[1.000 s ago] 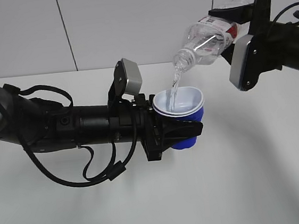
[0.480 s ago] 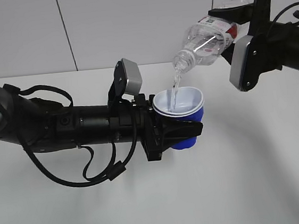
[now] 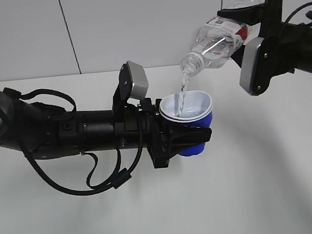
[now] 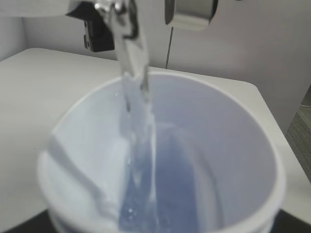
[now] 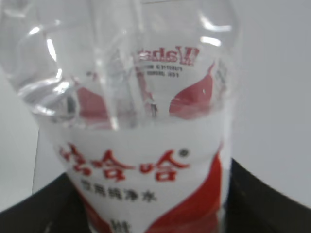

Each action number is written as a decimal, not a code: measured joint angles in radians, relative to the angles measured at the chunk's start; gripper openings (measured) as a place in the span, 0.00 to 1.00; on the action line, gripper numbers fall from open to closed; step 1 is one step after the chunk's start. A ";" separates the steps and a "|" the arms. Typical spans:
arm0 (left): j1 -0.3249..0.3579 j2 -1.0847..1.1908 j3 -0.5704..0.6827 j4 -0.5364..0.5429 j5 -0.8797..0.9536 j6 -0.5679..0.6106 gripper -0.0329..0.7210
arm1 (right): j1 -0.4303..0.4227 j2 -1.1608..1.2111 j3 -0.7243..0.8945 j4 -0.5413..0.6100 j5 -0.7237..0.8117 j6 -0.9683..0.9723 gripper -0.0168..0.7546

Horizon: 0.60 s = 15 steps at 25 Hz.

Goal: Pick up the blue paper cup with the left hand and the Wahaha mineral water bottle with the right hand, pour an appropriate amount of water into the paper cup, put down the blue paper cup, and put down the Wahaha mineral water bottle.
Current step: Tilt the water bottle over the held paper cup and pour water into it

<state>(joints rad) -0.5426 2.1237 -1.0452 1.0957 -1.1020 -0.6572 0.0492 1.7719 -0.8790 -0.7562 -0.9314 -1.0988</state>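
Note:
My left gripper (image 3: 194, 138) is shut on the blue paper cup (image 3: 196, 121), holding it upright above the white table. The cup's white inside (image 4: 204, 160) fills the left wrist view. My right gripper (image 3: 249, 18) is shut on the Wahaha mineral water bottle (image 3: 215, 46), tipped neck-down toward the left, its mouth just above the cup. A thin stream of water (image 3: 182, 94) runs from the neck into the cup; it shows as a clear ribbon of water (image 4: 138, 145). The bottle's red-and-white label (image 5: 146, 170) fills the right wrist view between dark fingers (image 5: 34, 208).
The white table (image 3: 253, 196) spreads below both arms, with a pale panelled wall (image 3: 135, 24) behind. Black cables (image 3: 90, 180) hang under the left arm. The table's far right edge (image 4: 272, 121) shows past the cup.

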 joint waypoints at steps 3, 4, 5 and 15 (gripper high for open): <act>0.000 0.000 0.000 0.000 0.000 0.000 0.55 | 0.000 0.000 0.000 0.000 0.000 0.000 0.60; 0.000 0.000 0.000 0.000 0.000 0.000 0.55 | 0.000 0.000 0.000 0.000 0.000 0.000 0.60; 0.000 0.000 0.000 0.000 0.000 0.000 0.55 | 0.000 0.000 0.000 0.000 0.000 0.000 0.60; 0.000 0.000 0.000 0.002 0.000 0.000 0.55 | 0.000 0.000 0.000 0.000 -0.004 -0.006 0.60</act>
<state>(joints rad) -0.5426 2.1237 -1.0452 1.0977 -1.1020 -0.6572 0.0492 1.7719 -0.8790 -0.7562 -0.9349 -1.1044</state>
